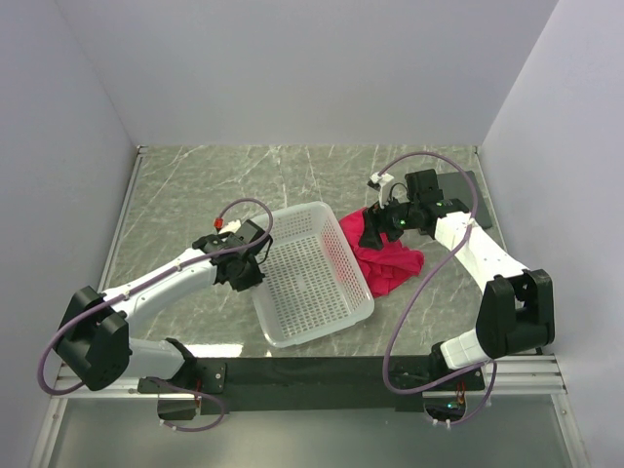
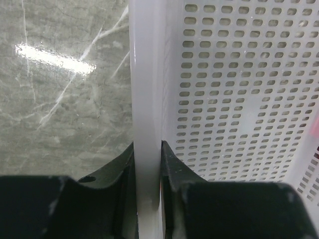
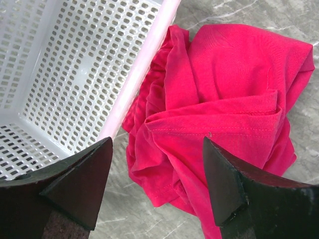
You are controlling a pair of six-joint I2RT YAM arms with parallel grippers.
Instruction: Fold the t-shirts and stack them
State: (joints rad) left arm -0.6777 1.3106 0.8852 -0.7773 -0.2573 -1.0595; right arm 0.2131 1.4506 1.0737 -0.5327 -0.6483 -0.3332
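Snag risk

At 9 o'clock the left gripper (image 2: 147, 149) pinches the basket (image 2: 147, 74) rim; the right gripper (image 3: 157, 144) hangs open over the crumpled t-shirt (image 3: 224, 99), bunched against the basket's 3 o'clock wall. Shifting the basket could drag cloth; a grab might pinch several layers.

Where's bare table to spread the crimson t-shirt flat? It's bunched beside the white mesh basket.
Widest bare stretch: the grey marbled table between the back wall and the white perforated plastic basket, running to the left wall. Crowded right of the basket: crumpled crimson t-shirt, open right gripper, purple cable. The left gripper pinches the basket's rim.
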